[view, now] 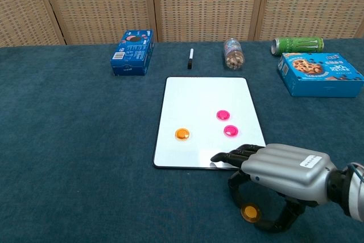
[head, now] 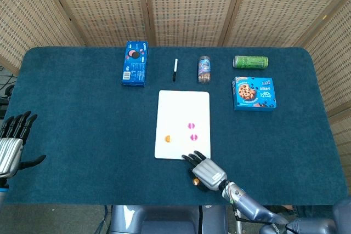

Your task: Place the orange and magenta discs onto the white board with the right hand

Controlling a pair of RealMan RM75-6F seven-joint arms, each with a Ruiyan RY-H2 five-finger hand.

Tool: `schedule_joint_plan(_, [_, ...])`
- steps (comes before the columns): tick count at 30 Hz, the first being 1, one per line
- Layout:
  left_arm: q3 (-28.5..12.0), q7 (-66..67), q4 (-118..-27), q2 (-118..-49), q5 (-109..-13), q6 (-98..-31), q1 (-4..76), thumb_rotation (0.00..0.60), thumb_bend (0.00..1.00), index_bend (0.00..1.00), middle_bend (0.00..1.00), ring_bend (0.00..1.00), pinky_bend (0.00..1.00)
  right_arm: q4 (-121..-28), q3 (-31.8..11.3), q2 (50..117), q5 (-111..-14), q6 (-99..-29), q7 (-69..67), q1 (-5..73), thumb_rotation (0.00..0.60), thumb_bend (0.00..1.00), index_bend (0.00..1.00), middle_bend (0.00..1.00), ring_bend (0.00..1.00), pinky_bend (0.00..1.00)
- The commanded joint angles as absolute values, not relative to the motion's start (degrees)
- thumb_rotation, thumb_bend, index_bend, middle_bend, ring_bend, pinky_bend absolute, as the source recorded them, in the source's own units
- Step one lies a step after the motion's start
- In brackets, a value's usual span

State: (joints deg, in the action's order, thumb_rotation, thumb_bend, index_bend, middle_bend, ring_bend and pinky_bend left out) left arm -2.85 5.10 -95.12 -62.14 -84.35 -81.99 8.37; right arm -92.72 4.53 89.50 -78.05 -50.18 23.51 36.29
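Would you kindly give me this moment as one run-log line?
right hand: orange disc between thumb and finger | white board: holds three discs | left hand: idle, open

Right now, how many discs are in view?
4. One orange disc and two magenta discs lie on the board; another orange disc sits on the cloth under the right hand.

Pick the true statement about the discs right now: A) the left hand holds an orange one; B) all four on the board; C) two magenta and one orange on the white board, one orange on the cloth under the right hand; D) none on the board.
C: the white board carries three discs, and the fourth, an orange disc, lies off it beneath the right hand.
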Motion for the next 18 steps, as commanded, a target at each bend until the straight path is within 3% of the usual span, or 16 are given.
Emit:
schedule_joint_plan(1, [-2.8,5.0,-95.1,-62.1,-84.4,-82.0,8.3,0.600,0.00,0.00,0.00,0.00,0.00,-92.4,4.5,89.6,-77.9,-50.0,23.3,36.2,0.600,0.38,0.48,0.01,0.00,0.01])
schedule_joint_plan(9, [-2.8,5.0,-95.1,-62.1,-84.3,-81.9,8.4,0.600,0.00,0.00,0.00,0.00,0.00,-92.6,4.1,89.3,-78.8,-50.2,22.3,36.2,0.600,0.39,0.50,0.01,0.00,0.01])
schedule_joint_plan(18, [-2.9,5.0,-95.1,-62.1,-84.1,-81.8,8.5,0.600,0.00,0.00,0.00,0.00,0.00,-95.7,-0.8,88.0,-76.1,-49.7,24.1,38.7,0.600,0.40,0.50,0.02,0.00,0.01])
